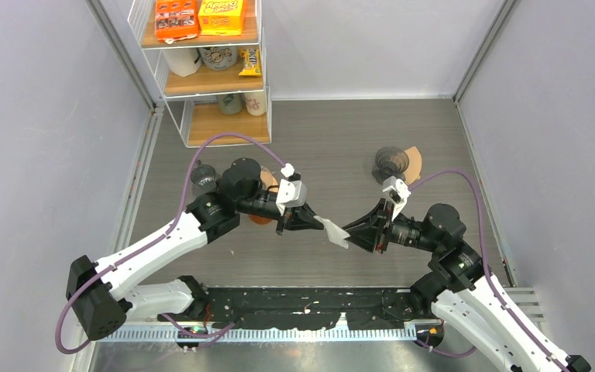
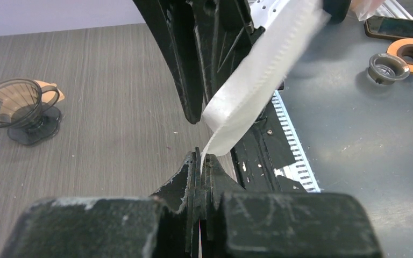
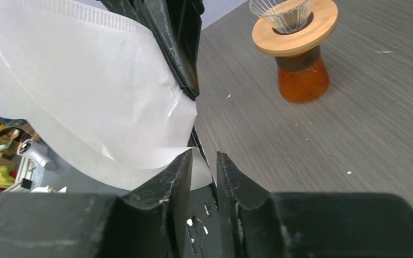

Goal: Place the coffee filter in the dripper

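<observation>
A white paper coffee filter [image 1: 334,232] hangs in mid-air between the two arms over the table's near middle. My left gripper [image 1: 315,222] is shut on one corner of it; in the left wrist view the pinched corner shows at the left gripper [image 2: 201,158] and the filter [image 2: 253,80] fans upward. My right gripper [image 3: 204,161] stands slightly open, with the lower edge of the filter [image 3: 86,91] lying between its jaws against one finger. A glass dripper [image 3: 293,16] in a wooden collar sits on an amber carafe. A dark dripper [image 1: 391,163] stands at the back right.
A wire shelf rack [image 1: 205,70] with snack boxes and cups stands at the back left. A dark cup [image 1: 204,177] sits beside the left arm. A black mat [image 1: 310,306] lies along the near edge. A phone [image 2: 398,27] and an orange ring [image 2: 411,51] lie on the metal surface.
</observation>
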Available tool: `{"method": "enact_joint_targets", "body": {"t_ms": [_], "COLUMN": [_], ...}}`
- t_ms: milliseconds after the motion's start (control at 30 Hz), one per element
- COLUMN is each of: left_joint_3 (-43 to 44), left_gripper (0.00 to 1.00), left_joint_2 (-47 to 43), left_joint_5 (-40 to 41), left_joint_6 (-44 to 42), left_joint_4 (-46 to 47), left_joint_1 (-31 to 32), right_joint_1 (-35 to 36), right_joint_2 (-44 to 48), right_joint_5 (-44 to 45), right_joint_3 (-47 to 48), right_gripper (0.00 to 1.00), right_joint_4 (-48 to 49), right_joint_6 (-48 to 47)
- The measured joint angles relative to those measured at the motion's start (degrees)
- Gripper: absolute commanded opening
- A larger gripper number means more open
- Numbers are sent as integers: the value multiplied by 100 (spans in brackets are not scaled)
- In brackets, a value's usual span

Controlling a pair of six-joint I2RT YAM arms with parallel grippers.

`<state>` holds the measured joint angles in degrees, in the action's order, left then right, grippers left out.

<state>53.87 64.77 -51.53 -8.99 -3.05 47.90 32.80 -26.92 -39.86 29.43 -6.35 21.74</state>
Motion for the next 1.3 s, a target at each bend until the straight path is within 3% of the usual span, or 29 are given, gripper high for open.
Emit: {"method": "enact_joint_targets", "body": {"t_ms": [133,367,733,1067,1300], "left_joint_3": [-96,-105,-105,-107,-107], "left_gripper": [0,0,0,0,0], "left_joint_2": [-17,-11,138,122,118], "left_joint_5": [120,249,529,643,651], "left_joint_6": [140,450,1132,1305,1309], "left_joint_4": [61,116,116,304,297], "left_joint_1": [0,0,0,0,0], "right_joint_1": [0,0,0,4,4], "right_joint_2": [238,444,271,734,949], "right_joint_5": [83,-35,170,1694,1399], "right_joint_3": [39,39,39,37,-31], "right_gripper": [53,65,71,81,85], "right_joint_4": [-203,-127,-140,-890,-896], "right_joint_6": [-136,-205,-256,-59,-199]}}
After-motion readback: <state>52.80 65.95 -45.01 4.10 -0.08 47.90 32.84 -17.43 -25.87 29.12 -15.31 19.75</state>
